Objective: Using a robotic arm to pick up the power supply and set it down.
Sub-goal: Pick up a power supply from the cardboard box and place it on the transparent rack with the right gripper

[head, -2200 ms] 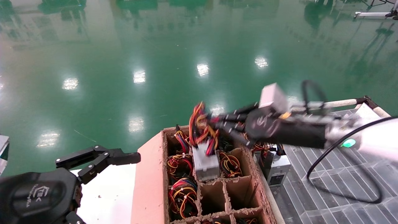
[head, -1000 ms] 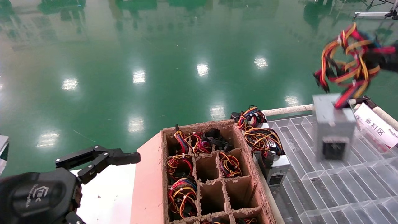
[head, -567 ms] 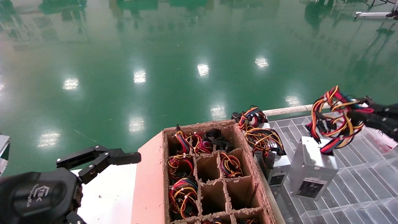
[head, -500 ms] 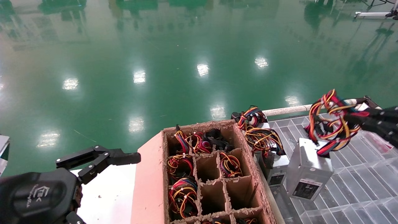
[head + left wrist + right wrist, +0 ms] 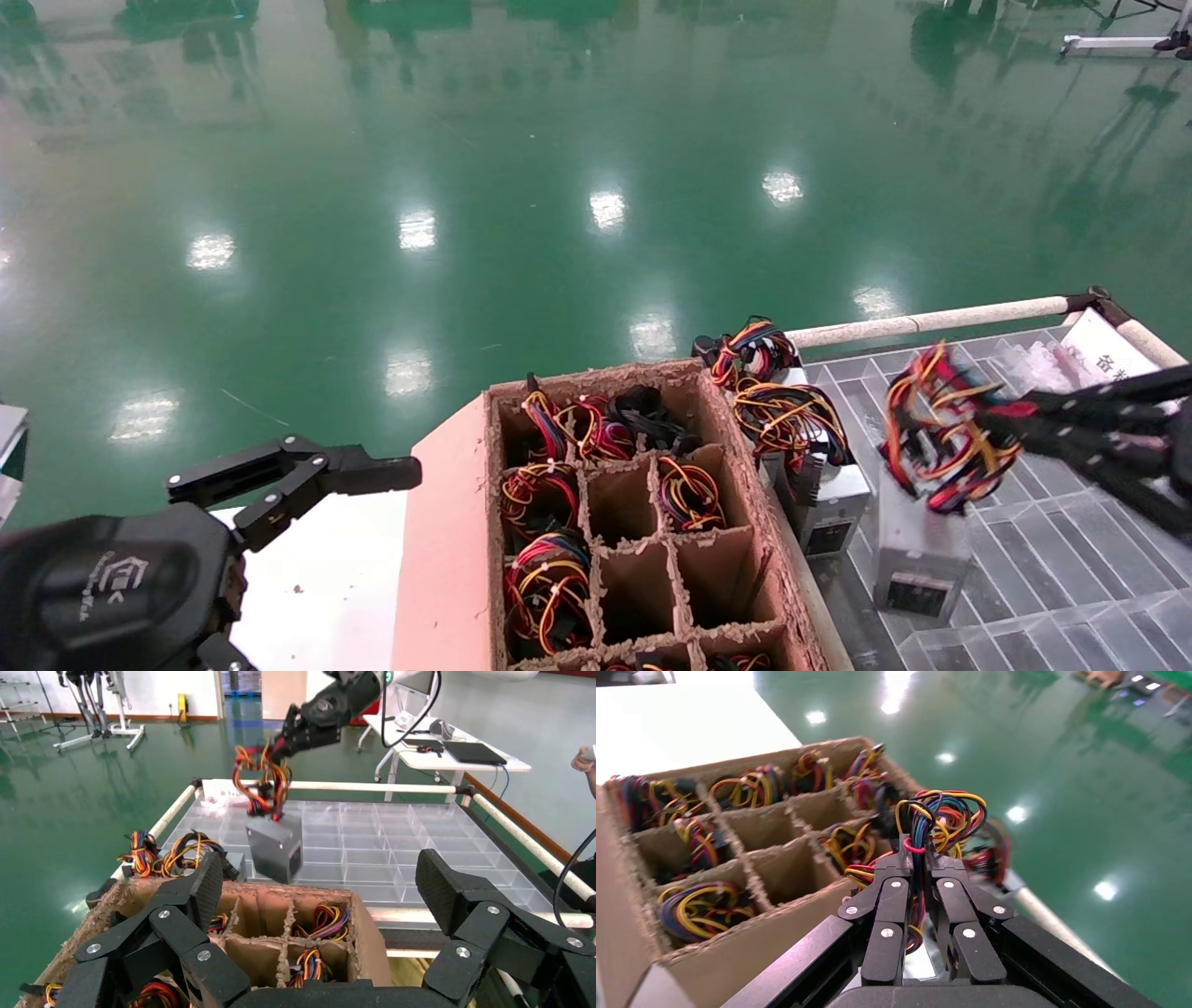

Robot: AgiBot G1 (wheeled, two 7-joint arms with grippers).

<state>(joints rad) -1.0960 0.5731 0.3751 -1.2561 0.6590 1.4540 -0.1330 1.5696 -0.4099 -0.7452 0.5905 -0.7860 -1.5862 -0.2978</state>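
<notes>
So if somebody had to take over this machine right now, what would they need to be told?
Right end effector: shut on the wire bundle of the power supply, which hangs over the clear grid tray, beside another unit.
Left end effector: open, parked near the cardboard crate.
Done: unit out of the crate.
Left: lower it onto the tray and release.

You're in a factory or workshop hall: glossy green epoxy floor [image 5: 521, 140] w/ ceiling-light reflections, metal racks [image 5: 91, 702] by the far wall. A divided cardboard box [image 5: 643, 522] of wired units sits beside a clear sorting tray [image 5: 1052, 559], plus a workbench [image 5: 436, 759] w/ laptop.
</notes>
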